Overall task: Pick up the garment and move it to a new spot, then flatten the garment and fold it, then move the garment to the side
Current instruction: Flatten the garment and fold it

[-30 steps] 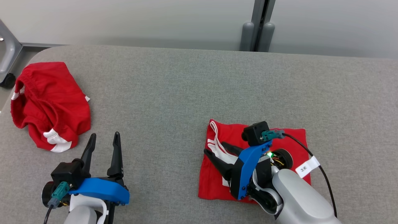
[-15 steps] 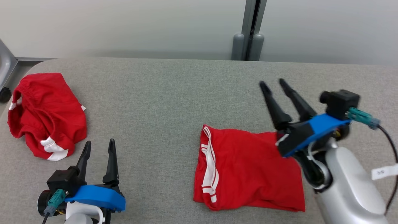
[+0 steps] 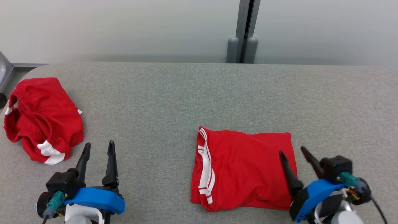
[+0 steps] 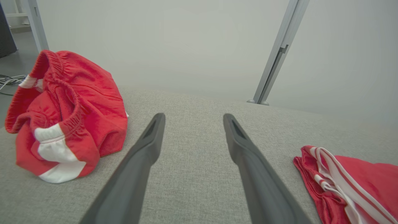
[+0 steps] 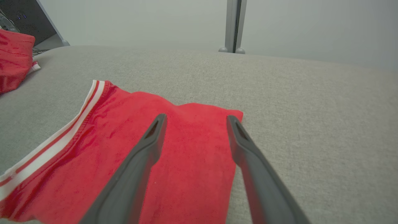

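Folded garment: the red garment (image 3: 245, 169) is lying flat as a neat rectangle on the grey table (image 3: 174, 99), right of centre and near the front edge. Its white-striped edge is facing the robot's left.
Right gripper: the right gripper (image 3: 292, 150) is pointing over the folded garment's right edge with its jaws spread wide and nothing between them. Whether the fingertips are touching the cloth cannot be told.
Left gripper: the left gripper (image 3: 99, 143) is waiting at the front left, jaws wide and empty, well apart from the folded garment.
Second garment: a crumpled red garment (image 3: 43, 118) is lying bunched at the table's far left, just beyond the left gripper.
Task stage: judging by the tidy layers, folding is looking complete, and the move to the side is probably remaining.
Placement rationale: the right gripper is standing at the edge, likely because a sideways move needs a grip on all the layers.
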